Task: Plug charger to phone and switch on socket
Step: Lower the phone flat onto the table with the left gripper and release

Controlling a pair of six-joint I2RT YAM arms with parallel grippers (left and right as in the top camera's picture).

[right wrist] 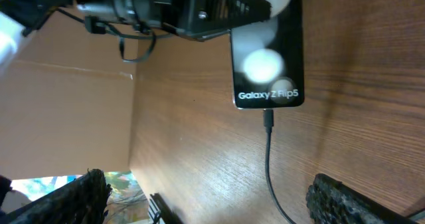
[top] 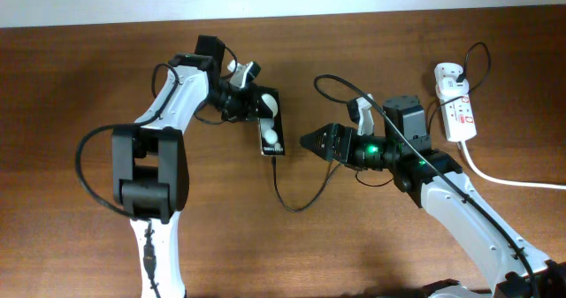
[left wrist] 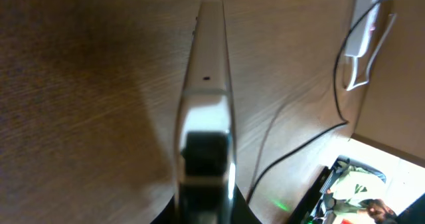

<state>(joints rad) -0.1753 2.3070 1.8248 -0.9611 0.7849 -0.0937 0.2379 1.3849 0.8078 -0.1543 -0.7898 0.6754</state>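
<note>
The black phone [top: 270, 128] is held above the table with two white spots on its screen. In the right wrist view the phone [right wrist: 269, 51] reads "Galaxy Z Flip5". The charger's plug tip [right wrist: 267, 119] sits in the phone's end port. Its thin black cable [top: 296, 205] loops across the table towards the white adapter [top: 447, 72] on the socket [top: 458, 112]. My left gripper [top: 250, 103] is shut on the phone's far end; the phone shows edge-on [left wrist: 206, 84] between its jaws [left wrist: 206, 204]. My right gripper [top: 317, 141] is open and empty, just right of the phone, with the cable below its fingers [right wrist: 212, 204].
The socket's thick white cord [top: 513, 181] runs off to the right edge. The socket also shows at the top right of the left wrist view [left wrist: 372, 14]. The right arm's own black cables [top: 349, 90] arch above its wrist.
</note>
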